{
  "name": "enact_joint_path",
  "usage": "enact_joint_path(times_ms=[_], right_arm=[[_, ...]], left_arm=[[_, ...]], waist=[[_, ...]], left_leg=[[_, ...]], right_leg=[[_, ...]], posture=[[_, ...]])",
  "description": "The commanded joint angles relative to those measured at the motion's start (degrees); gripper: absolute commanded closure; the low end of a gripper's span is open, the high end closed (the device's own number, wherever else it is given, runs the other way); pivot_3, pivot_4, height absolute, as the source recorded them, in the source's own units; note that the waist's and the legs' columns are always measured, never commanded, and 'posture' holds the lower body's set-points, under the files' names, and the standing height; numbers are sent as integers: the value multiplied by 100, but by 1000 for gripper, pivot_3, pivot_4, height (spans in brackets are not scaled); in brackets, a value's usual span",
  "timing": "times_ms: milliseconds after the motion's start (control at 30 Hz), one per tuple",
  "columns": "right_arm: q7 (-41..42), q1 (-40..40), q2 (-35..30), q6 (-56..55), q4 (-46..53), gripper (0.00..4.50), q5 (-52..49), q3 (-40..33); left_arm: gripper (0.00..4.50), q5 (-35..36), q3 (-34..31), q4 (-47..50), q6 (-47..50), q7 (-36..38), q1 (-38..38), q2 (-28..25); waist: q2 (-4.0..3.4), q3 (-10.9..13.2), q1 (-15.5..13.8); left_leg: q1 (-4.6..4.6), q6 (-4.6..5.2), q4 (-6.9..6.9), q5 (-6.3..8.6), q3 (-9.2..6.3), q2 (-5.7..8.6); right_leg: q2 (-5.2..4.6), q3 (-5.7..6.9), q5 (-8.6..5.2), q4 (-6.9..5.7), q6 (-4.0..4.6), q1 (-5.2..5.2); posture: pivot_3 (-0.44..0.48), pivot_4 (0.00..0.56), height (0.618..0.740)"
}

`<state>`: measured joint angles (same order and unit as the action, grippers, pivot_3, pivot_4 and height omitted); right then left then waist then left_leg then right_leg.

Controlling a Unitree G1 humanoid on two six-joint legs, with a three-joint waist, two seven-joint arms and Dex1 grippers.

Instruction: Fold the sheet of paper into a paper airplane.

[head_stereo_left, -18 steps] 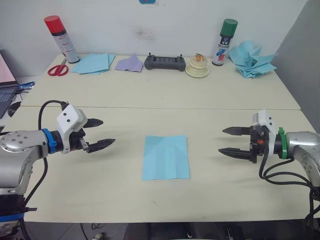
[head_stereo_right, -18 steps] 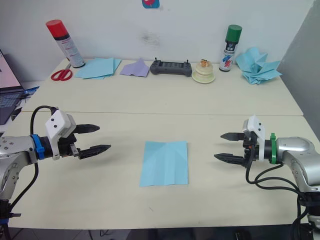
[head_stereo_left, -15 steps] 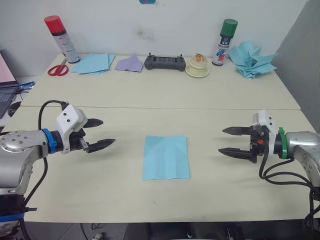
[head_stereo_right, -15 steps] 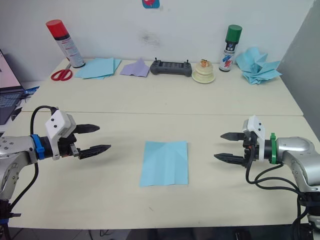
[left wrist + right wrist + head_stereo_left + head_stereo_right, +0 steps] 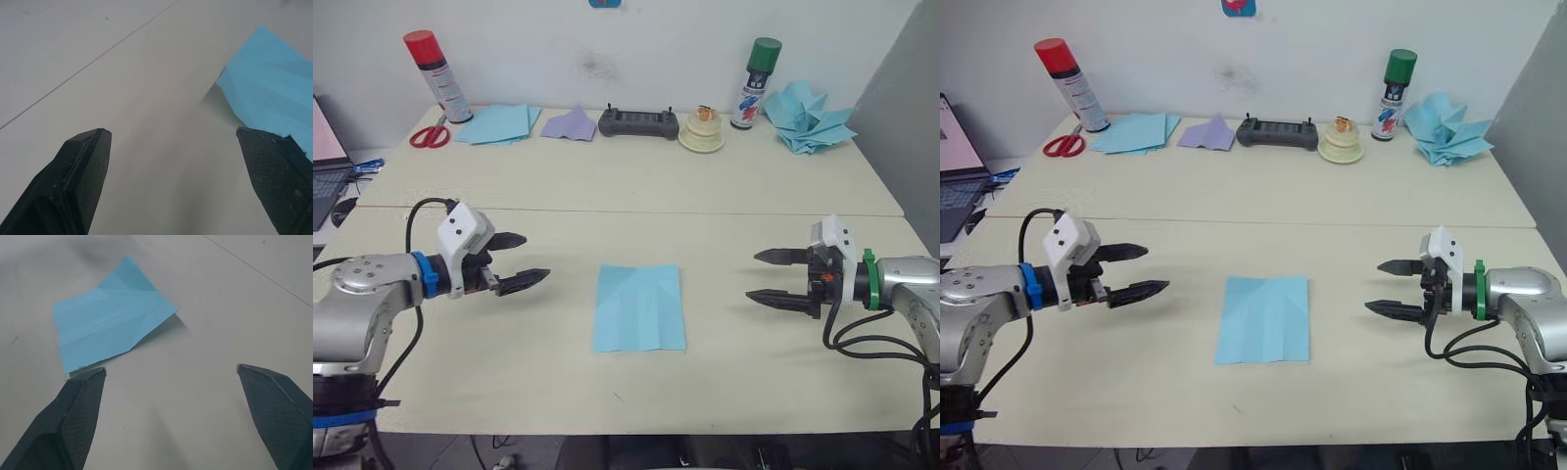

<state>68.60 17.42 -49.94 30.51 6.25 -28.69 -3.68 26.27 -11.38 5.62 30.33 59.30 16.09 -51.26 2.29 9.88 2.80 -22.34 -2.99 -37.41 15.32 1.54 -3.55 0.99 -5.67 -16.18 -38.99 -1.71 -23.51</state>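
Observation:
The sheet of paper (image 5: pixel 638 305) is a light sky-blue rectangle with crease lines, lying flat on the near table between my two arms. To its left, my left gripper (image 5: pixel 530 259) hovers open with nothing in it, its tips pointing at the sheet. On the other side my right gripper (image 5: pixel 762 276) is open too, empty and a gripper-length off. In the left wrist view a corner of the sheet (image 5: pixel 274 83) lies beyond the black fingers (image 5: pixel 80 171). The right wrist view has the whole sheet (image 5: pixel 110 325) ahead of the spread fingers (image 5: pixel 73 421).
Along the far table stand a red-capped spray can (image 5: pixel 436 63), red scissors (image 5: pixel 429 135), a pile of light-blue sheets (image 5: pixel 496 123), a pale purple paper piece (image 5: pixel 567 122), a black controller (image 5: pixel 637 121), a small cake-like ornament on a saucer, a green-capped can (image 5: pixel 753 69) and a heap of blue paper shapes (image 5: pixel 811 116). A laptop (image 5: pixel 325 157) sits far left.
My left gripper has moved a little to the right, closer to the sheet. The right gripper and the sheet stay where they were.

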Motion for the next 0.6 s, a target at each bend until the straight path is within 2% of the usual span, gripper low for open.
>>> enact_joint_path(times_ms=[33, 67, 233, 467, 600], right_arm=[[-33, 92, -51, -68, 96, 0, 20, -83], [-59, 99, -24, -83, 85, 0, 51, -64], [-208, 116, 103, -164, 83, 0, 176, 46], [-391, 140, 303, -189, 106, 0, 274, 158], [-465, 112, 370, -154, 178, 0, 293, 215]], left_arm=[[393, 215, 61, 396, 106, -110, 270, 173], [537, 259, 140, 502, 143, -141, 331, 285], [2126, 173, 673, 907, 224, -351, 381, 750], [4408, -692, 1632, 587, -305, -650, 130, 1177], [4490, -916, 1829, 316, -521, -707, 83, 1350]], waist=[[-1, 0, -7], [-2, 0, -10], [-1, 0, -15], [-3, 0, -31], [-3, -1, -44]], left_leg=[[-7, 0, -11, 0, -4, -1], [-16, 0, -26, 0, -10, -2], [-35, 1, -58, 1, -16, 3], [-33, 1, -60, 0, -24, 2], [-34, 1, -61, 0, -23, 3]], right_leg=[[0, 5, 0, -1, 0, 0], [0, 10, 0, -3, 0, 0], [-2, 10, 6, -4, -9, 0], [3, 12, 8, -7, -10, 1], [3, 11, 8, -7, -10, 2]], posture=[[0, 150, 740], [0, 150, 740], [0, 150, 740], [0, 150, 740], [0, 150, 740]])
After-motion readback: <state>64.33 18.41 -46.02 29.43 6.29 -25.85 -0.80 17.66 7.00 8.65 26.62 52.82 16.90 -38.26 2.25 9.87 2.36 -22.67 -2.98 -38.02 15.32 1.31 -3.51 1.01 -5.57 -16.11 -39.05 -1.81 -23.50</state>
